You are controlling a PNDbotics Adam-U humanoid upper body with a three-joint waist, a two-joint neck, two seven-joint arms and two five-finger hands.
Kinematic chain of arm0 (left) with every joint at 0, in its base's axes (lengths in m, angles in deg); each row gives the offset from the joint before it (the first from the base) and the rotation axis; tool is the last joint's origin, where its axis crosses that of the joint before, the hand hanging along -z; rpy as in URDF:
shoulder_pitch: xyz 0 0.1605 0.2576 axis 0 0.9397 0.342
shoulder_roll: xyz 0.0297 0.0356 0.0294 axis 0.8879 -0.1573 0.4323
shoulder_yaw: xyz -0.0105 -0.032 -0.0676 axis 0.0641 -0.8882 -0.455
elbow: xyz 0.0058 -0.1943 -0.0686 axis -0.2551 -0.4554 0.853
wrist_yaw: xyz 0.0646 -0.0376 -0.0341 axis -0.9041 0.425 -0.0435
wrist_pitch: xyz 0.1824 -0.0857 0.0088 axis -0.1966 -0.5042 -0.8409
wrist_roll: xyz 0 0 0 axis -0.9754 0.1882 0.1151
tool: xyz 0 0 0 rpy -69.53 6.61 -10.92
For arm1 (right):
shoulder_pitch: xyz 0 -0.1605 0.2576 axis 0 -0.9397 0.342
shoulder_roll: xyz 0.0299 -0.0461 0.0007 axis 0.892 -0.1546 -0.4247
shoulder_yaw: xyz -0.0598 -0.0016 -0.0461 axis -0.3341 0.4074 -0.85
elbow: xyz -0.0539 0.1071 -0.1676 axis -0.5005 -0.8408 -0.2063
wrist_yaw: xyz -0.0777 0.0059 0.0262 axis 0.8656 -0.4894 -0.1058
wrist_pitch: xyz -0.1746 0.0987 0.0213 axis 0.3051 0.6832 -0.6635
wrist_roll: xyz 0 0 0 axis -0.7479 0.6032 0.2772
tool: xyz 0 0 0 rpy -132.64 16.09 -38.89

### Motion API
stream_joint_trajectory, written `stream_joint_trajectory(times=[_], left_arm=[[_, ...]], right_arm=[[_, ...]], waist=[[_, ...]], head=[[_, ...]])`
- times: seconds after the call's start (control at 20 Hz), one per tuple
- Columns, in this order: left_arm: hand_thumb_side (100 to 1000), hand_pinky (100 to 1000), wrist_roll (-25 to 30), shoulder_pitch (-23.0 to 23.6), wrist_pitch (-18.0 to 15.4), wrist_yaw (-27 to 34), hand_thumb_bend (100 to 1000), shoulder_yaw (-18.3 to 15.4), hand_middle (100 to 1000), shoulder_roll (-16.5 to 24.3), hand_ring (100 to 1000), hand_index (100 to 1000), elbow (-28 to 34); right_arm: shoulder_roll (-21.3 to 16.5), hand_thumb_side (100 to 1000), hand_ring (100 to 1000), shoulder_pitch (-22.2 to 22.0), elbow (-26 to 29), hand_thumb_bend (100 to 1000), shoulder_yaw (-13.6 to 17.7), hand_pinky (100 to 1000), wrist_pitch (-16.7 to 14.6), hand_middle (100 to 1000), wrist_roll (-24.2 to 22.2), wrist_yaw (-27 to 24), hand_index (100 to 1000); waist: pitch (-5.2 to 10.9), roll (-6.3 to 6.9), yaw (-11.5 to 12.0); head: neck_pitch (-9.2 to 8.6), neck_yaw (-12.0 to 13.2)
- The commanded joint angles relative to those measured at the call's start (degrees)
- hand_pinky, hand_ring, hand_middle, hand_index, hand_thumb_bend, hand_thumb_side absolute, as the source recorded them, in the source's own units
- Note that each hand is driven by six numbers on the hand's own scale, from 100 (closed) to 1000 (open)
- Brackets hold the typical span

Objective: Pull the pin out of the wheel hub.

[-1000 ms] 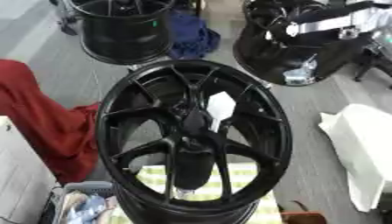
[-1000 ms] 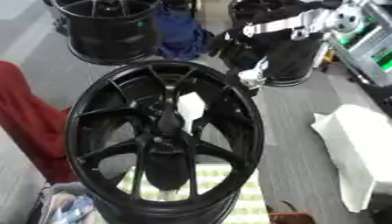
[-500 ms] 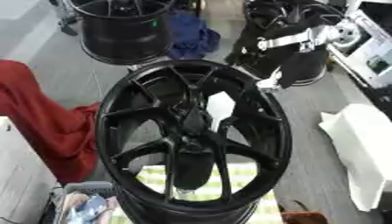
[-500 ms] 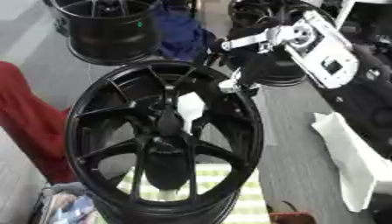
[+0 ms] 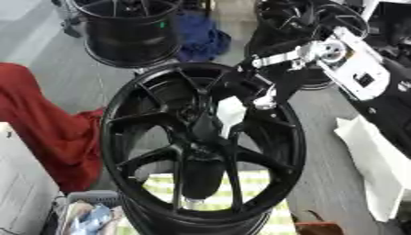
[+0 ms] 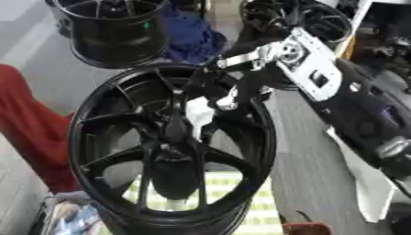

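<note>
1. Since a second ago my right arm has swung down from the upper right, where only its far end showed above the second rim, and its hand now sits over the upper right part of the wheel

2. Between the frames the wheel hub [image 5: 201, 131] has kept its place: it lies at the centre of the black multi-spoke wheel [image 5: 128, 137], which faces up at me and fills the middle of both views

3. I cannot pick out the pin itself; the hub reads only as a dark raised centre where the spokes meet, with a dark cylindrical shape below it running toward the near rim

4. A white six-sided object stands in front of the spokes just up and right of the hub, close to my fingertips

5. My right hand [image 5: 269, 89] hangs over the wheel's upper right spokes, black fingers pointing down and left toward the hub; I cannot tell whether they are spread or drawn together, nor whether they touch the wheel

6. Behind the hand, the silver wrist joint and a white plate run back to the black forearm at the right edge

7. My left hand shows in neither view

8. Round about: a red cloth [image 5: 40, 124] lies left of the wheel, a second black wheel [image 5: 128, 27] stands beyond it at upper left, a blue cloth [image 5: 201, 39] lies beside that one, and a white sheet [image 5: 377, 160] lies at the right
</note>
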State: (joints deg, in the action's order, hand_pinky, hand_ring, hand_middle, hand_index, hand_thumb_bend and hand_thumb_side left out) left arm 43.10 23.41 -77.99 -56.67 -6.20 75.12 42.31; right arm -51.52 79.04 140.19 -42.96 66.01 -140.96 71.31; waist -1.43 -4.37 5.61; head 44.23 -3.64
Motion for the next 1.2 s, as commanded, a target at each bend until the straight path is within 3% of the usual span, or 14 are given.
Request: stream_joint_trajectory(times=[0.05,0.35,0.65,0.95,1.1,1.2], left_arm=[[511,992,0.1,-0.5,0.0,0.2,456,0.2,849,0.7,902,891,0.8],[511,992,0.1,-0.6,0.0,0.1,456,0.2,850,0.7,902,892,0.8],[511,992,0.2,-0.7,0.0,0.2,455,0.2,850,0.7,903,892,0.8],[511,993,0.0,-0.6,0.0,0.2,456,0.1,850,0.6,902,892,0.7],[511,992,0.0,-0.5,0.0,0.1,456,0.1,850,0.6,902,892,0.7],[511,992,0.0,-0.5,0.0,0.1,457,0.0,850,0.6,902,892,0.7]], right_arm=[[0.1,471,913,1.0,-0.4,194,-0.1,890,-0.9,865,0.0,1.3,1000],[1.8,438,894,0.2,-2.5,163,-0.4,882,-2.2,850,0.0,3.2,994],[3.2,404,819,-0.6,-3.9,135,-0.3,840,-3.9,781,0.0,5.0,942],[3.2,332,658,-0.6,-3.1,100,2.4,782,-3.7,492,1.3,1.3,635],[2.1,310,603,-0.5,-1.0,100,3.1,762,-2.9,405,4.8,-1.8,538],[0.5,303,593,-0.4,1.5,100,3.5,758,-2.2,386,6.6,-4.0,524]], waist=[[0.59,0.37,0.1],[0.53,0.41,0.3],[0.5,0.47,0.4],[0.58,0.52,0.2],[0.65,0.48,0.1],[0.7,0.49,-0.1]], head=[[-0.12,-0.1],[-0.12,-0.2],[-0.12,-0.3],[-0.12,-0.2],[-0.12,-0.1],[-0.12,0.0]])
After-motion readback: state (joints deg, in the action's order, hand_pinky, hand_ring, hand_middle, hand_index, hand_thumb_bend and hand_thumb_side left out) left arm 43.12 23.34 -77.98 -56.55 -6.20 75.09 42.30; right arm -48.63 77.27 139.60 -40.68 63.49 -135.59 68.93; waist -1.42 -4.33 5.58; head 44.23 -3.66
